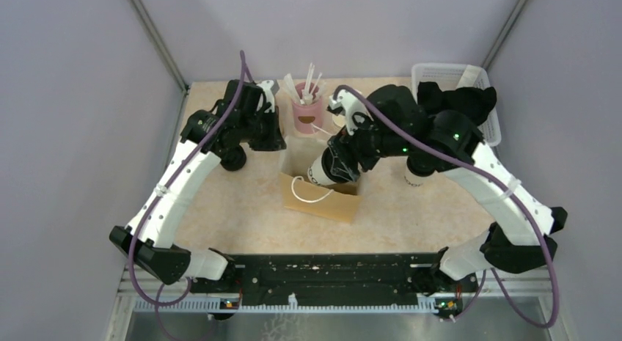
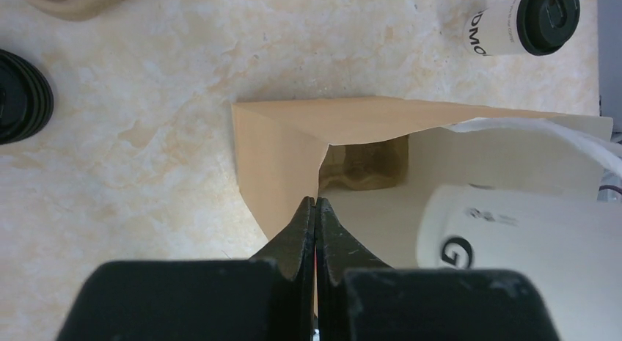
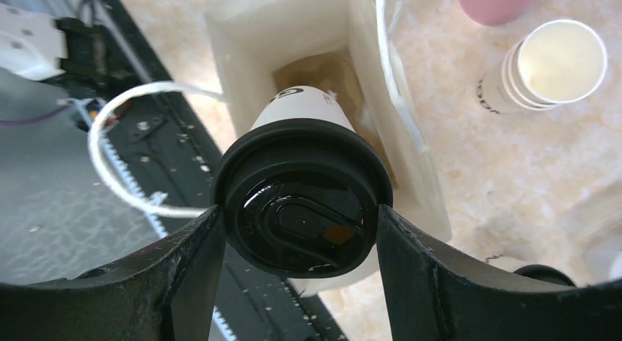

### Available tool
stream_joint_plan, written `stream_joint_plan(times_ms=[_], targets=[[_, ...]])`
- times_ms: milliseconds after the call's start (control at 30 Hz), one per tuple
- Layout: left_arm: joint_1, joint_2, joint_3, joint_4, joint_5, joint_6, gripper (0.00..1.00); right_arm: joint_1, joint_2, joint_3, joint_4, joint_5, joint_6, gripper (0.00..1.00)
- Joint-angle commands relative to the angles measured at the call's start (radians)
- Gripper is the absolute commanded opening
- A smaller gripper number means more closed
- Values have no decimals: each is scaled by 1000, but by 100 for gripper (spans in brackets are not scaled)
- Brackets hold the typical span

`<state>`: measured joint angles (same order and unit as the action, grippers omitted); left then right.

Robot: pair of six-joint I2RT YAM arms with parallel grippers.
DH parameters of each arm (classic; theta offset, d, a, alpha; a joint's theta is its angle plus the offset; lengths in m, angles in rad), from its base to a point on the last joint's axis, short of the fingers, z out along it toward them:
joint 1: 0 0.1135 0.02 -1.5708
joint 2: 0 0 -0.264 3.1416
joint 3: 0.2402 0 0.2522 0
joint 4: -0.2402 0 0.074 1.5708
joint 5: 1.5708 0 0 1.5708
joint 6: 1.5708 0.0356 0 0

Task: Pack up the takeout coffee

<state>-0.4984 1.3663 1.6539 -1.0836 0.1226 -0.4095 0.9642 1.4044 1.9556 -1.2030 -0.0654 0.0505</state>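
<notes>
Pinching the rim of the paper bag (image 2: 293, 136) with the left gripper (image 2: 315, 207), pressing both jaws flat together on the thin wall right at the fingertips and bracing the mouth open. Clamping the held cup (image 3: 297, 110) in the right gripper (image 3: 301, 227), spreading the fingers wide around the black lid and dangling the white body ahead of the fingertips, tilted, apparently dipping into the bag's mouth. Leaving the second cup (image 2: 506, 26) standing on the table, beyond the bag and off to the right of the left fingertips, well apart from them.

Judging the cups to be light if empty, heavier and sloshing if filled; not managing to tell which from here. Treating the paper wall as thin and easily crushed, and the lid as smooth plastic, liable to be slipping or popping off under a hard side squeeze. Favouring, for the second cup, a hold just under the lid's rim, where the rolled lip is likely stiffening the paper, and squeezing gently enough to avoid denting it. Minding the bag too: soft, light, apt to be folding or sliding.
</notes>
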Motion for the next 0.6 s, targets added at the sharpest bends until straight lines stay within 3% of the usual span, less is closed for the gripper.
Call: stream_joint_plan(times_ms=[0, 133, 300, 567], targets=[[-2, -48, -10, 118, 3, 90, 0, 21, 46, 66, 2, 133, -84, 43], [-2, -72, -44, 187, 25, 121, 0, 34, 62, 66, 24, 107, -110, 41], [-1, -129, -148, 326, 74, 152, 0, 72, 35, -100, 108, 109, -213, 39], [-1, -248, -341, 507, 97, 209, 0, 79, 51, -215, 187, 122, -315, 39]])
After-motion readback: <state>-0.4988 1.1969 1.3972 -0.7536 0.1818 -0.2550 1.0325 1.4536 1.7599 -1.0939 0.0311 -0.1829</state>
